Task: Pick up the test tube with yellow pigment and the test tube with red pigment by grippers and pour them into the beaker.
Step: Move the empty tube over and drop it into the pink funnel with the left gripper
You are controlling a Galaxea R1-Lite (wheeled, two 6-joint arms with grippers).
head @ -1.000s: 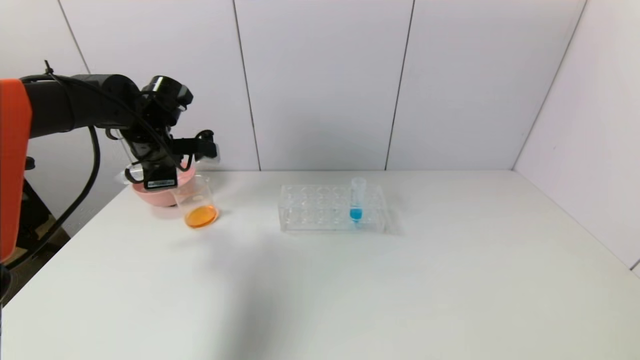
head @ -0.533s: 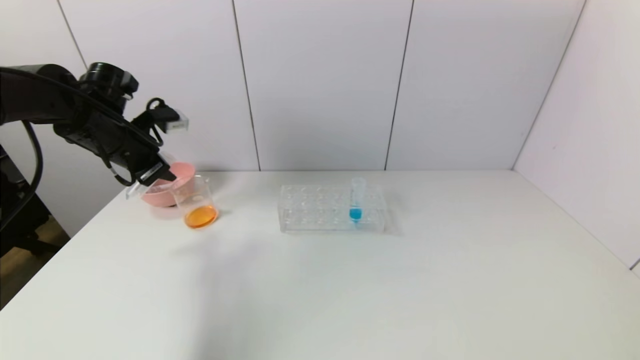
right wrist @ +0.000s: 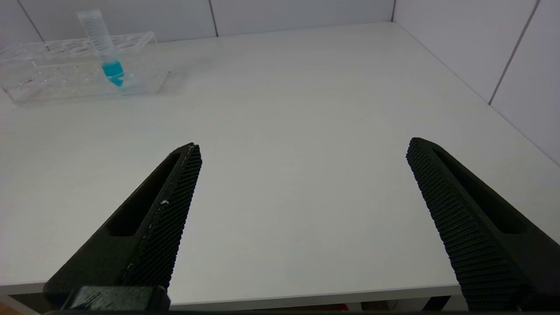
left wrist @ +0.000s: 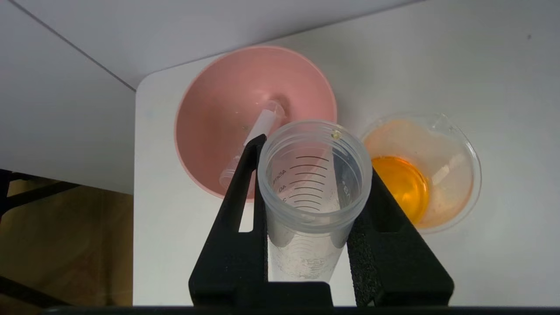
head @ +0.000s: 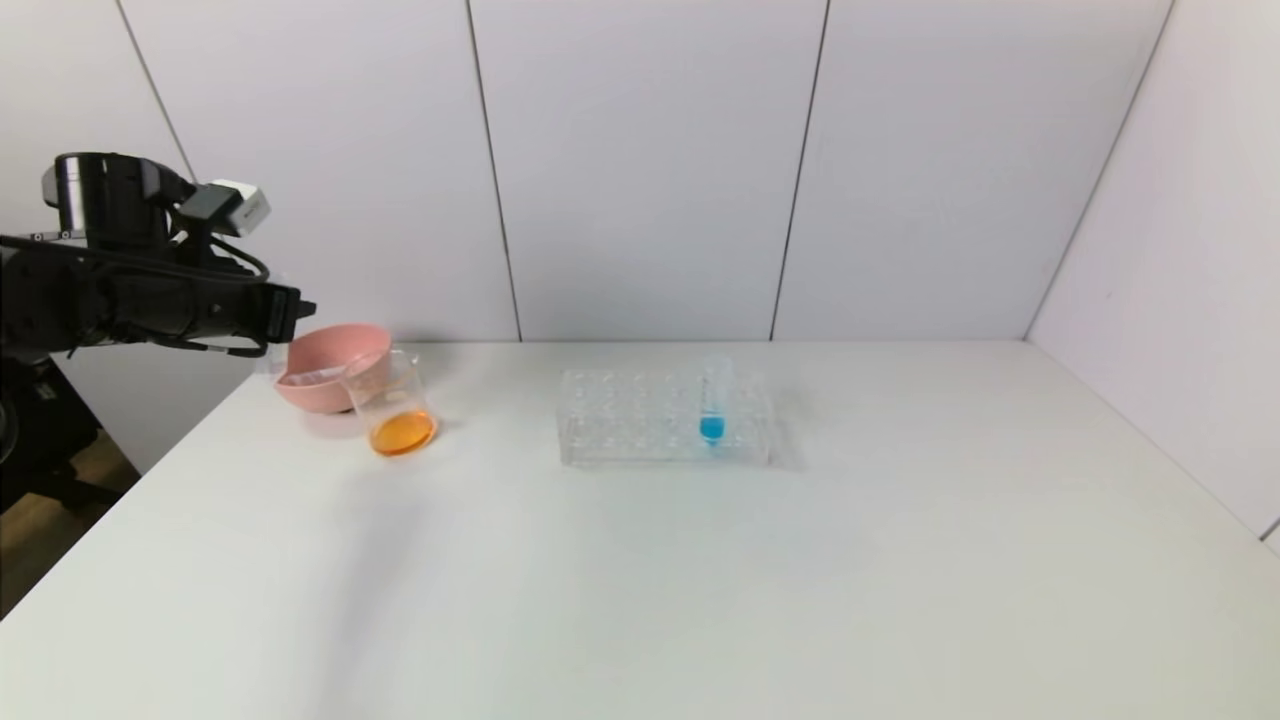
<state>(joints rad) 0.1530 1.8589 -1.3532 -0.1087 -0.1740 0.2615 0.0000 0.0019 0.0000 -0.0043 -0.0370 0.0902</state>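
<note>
So the left gripper [left wrist: 313, 183] is clamped around an empty clear test tube [left wrist: 313, 192], open mouth facing the wrist camera, graduation marks visible on the inside wall, no liquid in it that I can see. Which pigment it held I can't tell. From the head view the left arm [head: 150, 300] sits up at the far left corner of the counter [head: 700, 580], roughly level, just above and beside the pink bowl [head: 325, 365]. There's another empty tube [left wrist: 256, 140] lying tilted inside that bowl, resting against its wall, also drained, so no way to say which colour that one was either. The beaker [head: 395, 405] stands on the counter right next to the bowl, touching or almost touching it, with a layer of orange liquid in the bottom and some orange film up the glass. Off toward the middle of the counter is the clear tube rack [head: 665, 415] with a single tube of blue liquid [head: 713, 400] standing upright in it, well apart from the beaker. The right gripper [right wrist: 304, 175] is hanging low near the front edge of the counter, fingers spread wide with nothing between them.
</note>
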